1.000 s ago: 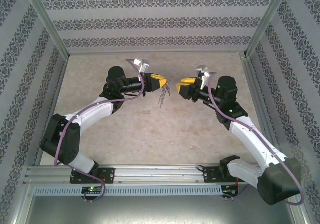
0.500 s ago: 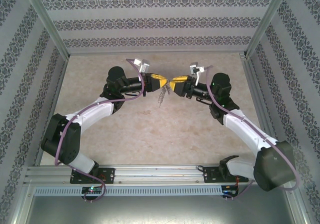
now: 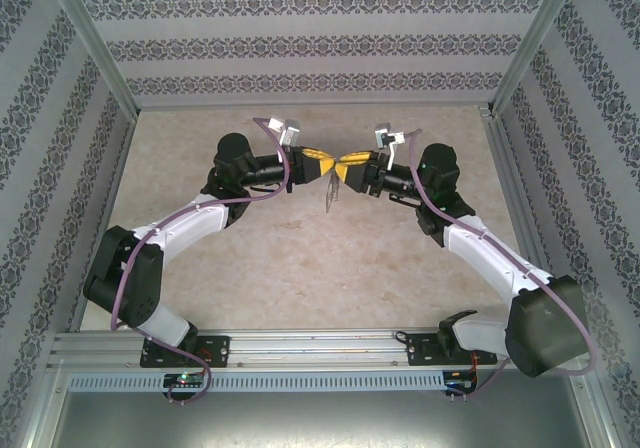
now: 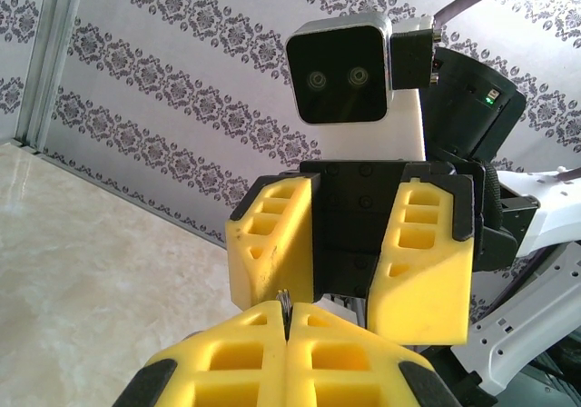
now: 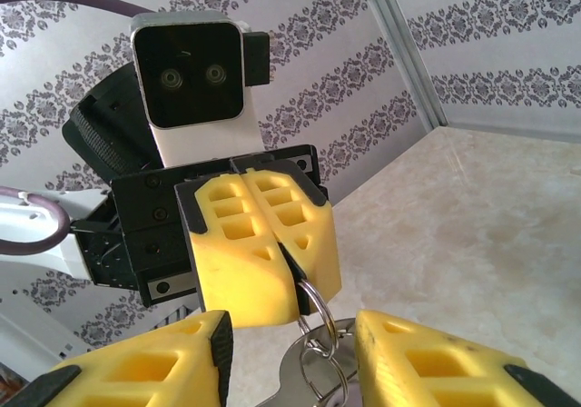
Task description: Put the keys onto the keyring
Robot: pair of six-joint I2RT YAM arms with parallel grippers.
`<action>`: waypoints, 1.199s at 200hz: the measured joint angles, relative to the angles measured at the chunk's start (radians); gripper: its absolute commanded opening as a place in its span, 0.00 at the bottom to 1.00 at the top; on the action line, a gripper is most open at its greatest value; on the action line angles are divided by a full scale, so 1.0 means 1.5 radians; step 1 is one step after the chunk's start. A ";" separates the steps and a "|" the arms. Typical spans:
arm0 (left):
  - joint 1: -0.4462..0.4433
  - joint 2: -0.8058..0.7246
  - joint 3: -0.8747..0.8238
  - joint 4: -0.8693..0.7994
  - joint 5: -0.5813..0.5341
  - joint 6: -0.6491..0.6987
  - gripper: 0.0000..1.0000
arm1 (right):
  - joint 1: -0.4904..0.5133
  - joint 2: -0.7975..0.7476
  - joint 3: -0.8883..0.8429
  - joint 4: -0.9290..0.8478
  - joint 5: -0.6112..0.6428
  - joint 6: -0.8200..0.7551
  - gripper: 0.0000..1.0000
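My left gripper (image 3: 327, 164) is held above the table, shut on the top silver ring (image 5: 313, 300) of the keyring. In the left wrist view only a thin metal edge (image 4: 286, 309) shows between its closed pads. Below that ring hang a smaller ring and a flat grey metal loop (image 5: 304, 391). In the top view the keyring (image 3: 329, 197) dangles under the fingers. My right gripper (image 3: 344, 166) faces the left one tip to tip and stands open, its fingers (image 5: 413, 362) on either side of the hanging rings. The lilac-headed key is mostly out of view.
The beige marble-patterned table (image 3: 300, 258) lies well below both grippers. Patterned walls and metal frame posts (image 3: 105, 78) close in the back and sides. The arm bases sit on the rail (image 3: 320, 348) at the near edge.
The right gripper has moved left and closed the gap to the left gripper, so its open fingers now flank the hanging keyring. The left arm has held still.
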 measured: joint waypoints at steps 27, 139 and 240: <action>0.000 0.000 0.000 0.000 0.000 -0.002 0.00 | 0.000 0.003 0.002 0.003 -0.003 0.003 0.28; -0.004 -0.001 0.001 -0.004 -0.002 0.007 0.19 | -0.001 0.004 0.003 -0.003 0.002 -0.004 0.00; 0.024 -0.052 0.049 -0.246 -0.034 0.177 0.78 | 0.000 -0.010 0.104 -0.321 0.101 -0.256 0.00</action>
